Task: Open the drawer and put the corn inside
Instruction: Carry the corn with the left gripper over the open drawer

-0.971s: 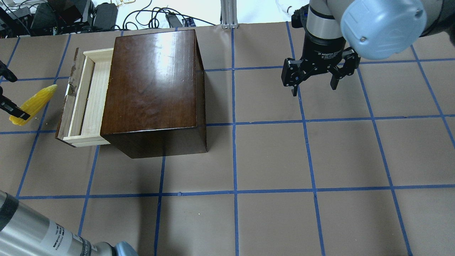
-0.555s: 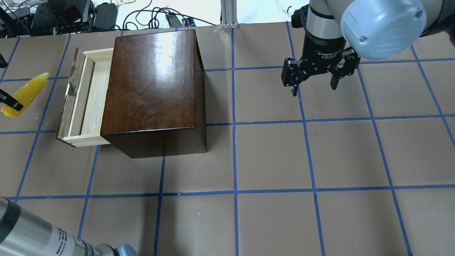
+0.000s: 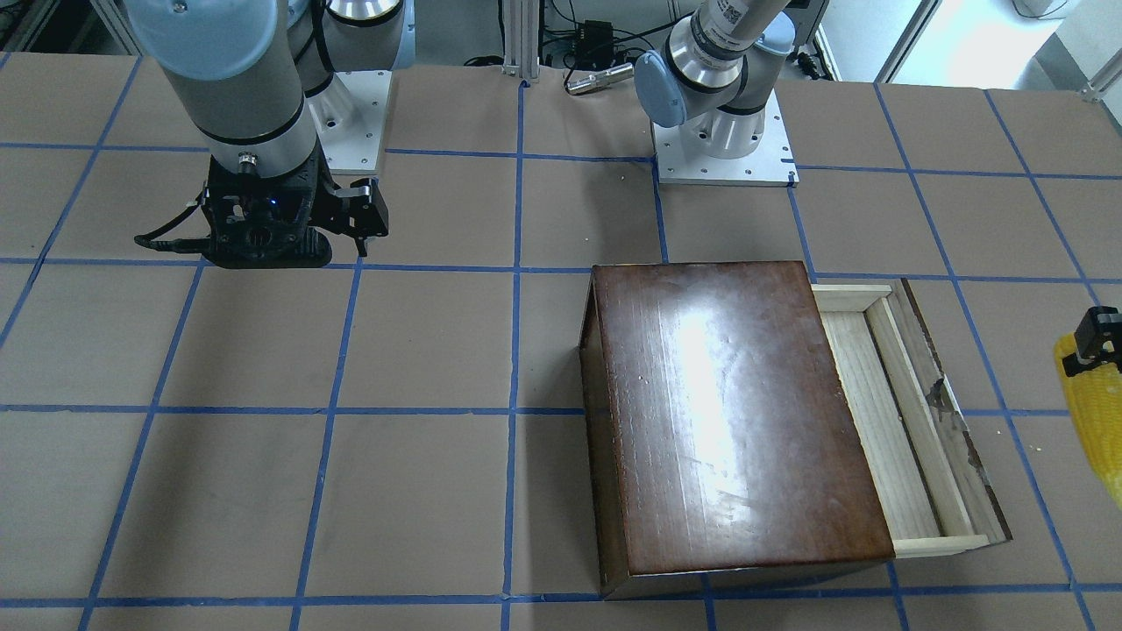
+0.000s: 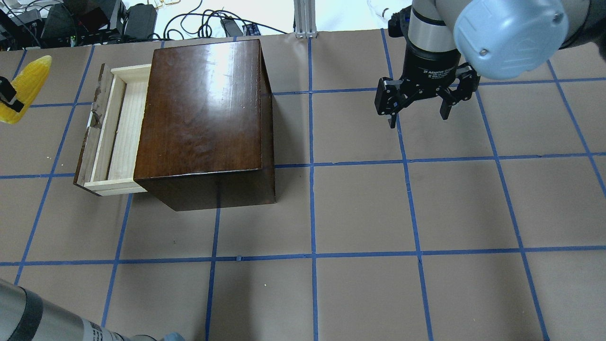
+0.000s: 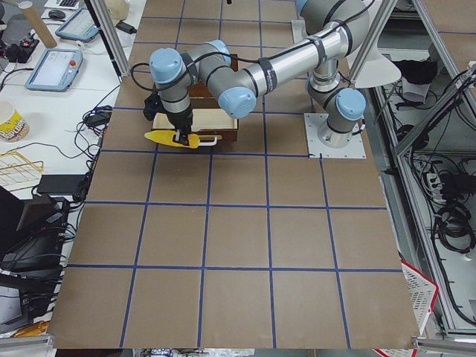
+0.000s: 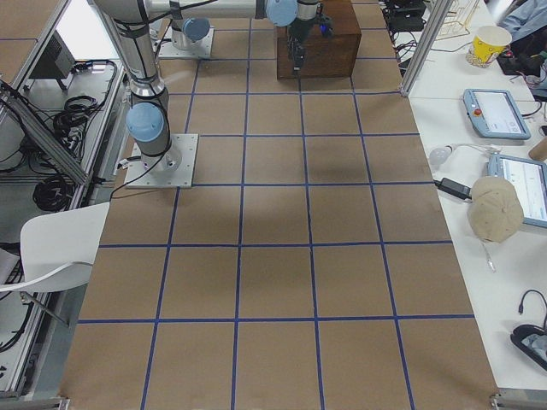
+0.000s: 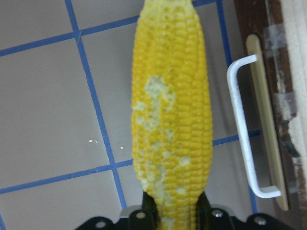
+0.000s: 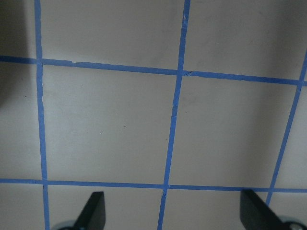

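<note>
Two things going on: left pincer [image 7: 175, 213] clamps the corn [image 7: 172, 110] beside the pulled-out drawer [image 4: 116, 132]; right pincer [image 4: 419, 111] gapes wide, empty.

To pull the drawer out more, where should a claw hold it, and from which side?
Grip the white handle at the middle of its bar, coming from the drawer front, the side away from the box. The bar seems to stand off the panel, leaving a gap to close around.

Corn [image 3: 1096, 412], left tool [image 3: 1098, 335] partly off-frame
</note>
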`<state>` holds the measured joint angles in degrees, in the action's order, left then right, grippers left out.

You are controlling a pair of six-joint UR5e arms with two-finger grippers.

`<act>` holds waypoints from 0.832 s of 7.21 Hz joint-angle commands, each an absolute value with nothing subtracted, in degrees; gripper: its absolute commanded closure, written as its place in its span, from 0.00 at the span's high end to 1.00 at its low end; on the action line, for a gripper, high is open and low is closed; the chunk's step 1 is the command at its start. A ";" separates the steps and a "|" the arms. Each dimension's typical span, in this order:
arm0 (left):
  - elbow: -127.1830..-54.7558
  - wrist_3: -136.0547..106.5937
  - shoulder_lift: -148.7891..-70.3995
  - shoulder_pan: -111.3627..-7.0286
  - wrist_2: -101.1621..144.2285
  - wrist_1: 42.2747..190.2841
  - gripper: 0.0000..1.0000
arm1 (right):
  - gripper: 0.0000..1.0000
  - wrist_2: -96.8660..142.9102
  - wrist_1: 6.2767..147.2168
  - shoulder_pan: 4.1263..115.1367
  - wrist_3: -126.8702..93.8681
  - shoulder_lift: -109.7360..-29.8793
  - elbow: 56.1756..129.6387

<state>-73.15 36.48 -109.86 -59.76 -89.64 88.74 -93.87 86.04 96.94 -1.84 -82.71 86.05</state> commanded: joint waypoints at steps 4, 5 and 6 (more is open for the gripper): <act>-79.43 16.18 -108.11 -69.34 -86.31 90.09 0.00 | 1.00 -93.87 86.04 96.94 -1.85 -82.71 86.04; -81.37 16.17 -107.76 -69.43 -84.13 89.74 0.00 | 1.00 -93.87 86.04 96.94 -1.85 -82.71 86.04; -82.08 16.35 -107.84 -69.43 -84.11 89.65 0.00 | 1.00 -93.87 86.04 96.94 -1.85 -82.71 86.04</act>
<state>-80.53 16.47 -107.92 -69.26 -84.92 89.83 -93.87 86.04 96.94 -1.85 -82.70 86.05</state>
